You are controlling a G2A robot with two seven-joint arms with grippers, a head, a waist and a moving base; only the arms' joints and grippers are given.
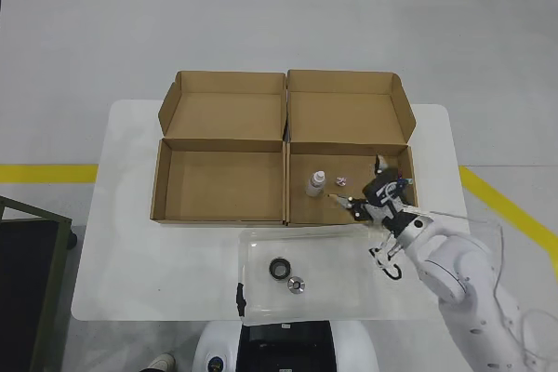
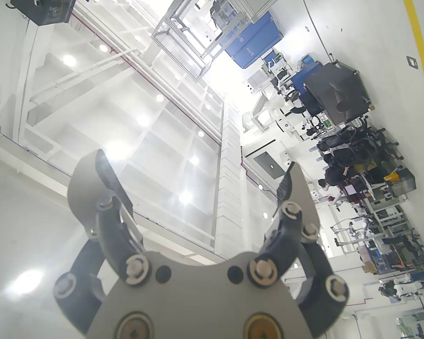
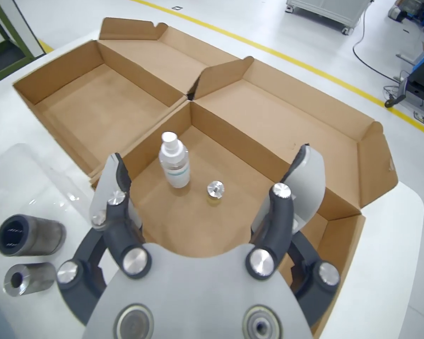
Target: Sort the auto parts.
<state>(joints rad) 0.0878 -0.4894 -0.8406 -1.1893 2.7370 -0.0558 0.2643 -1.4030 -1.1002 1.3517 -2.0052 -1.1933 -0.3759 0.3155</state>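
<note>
Top view gave you the white table [image 1: 130, 260] first, and on it two open cardboard boxes stood side by side, touching, with their lids folded back on the far side. You had the left box [image 1: 219, 186] on the left arm's side and the right box [image 1: 349, 142] beside it. A clear tray [image 1: 339, 302] lay on the table just in front of the boxes, on the robot's side of them.

You could see the right gripper [image 3: 211, 159] hanging over the near part of the right box, its jaws spread wide and nothing between them. Your left gripper [image 2: 196, 164] was turned away from the table toward the hall's ceiling, jaws likewise released and holding nothing.

Inside the right box, a small bottle [image 3: 175, 167] with a white cap stood upright near the wall it shared with the left box. In the tray you had two metal sleeves lying close together: the larger sleeve [image 3: 28, 234] and, just beside it, the smaller sleeve [image 3: 28, 278]. Smallest of all, a shiny metal knob [image 3: 215, 189] sat on the right box's floor, just beside the bottle and apart from it.
</note>
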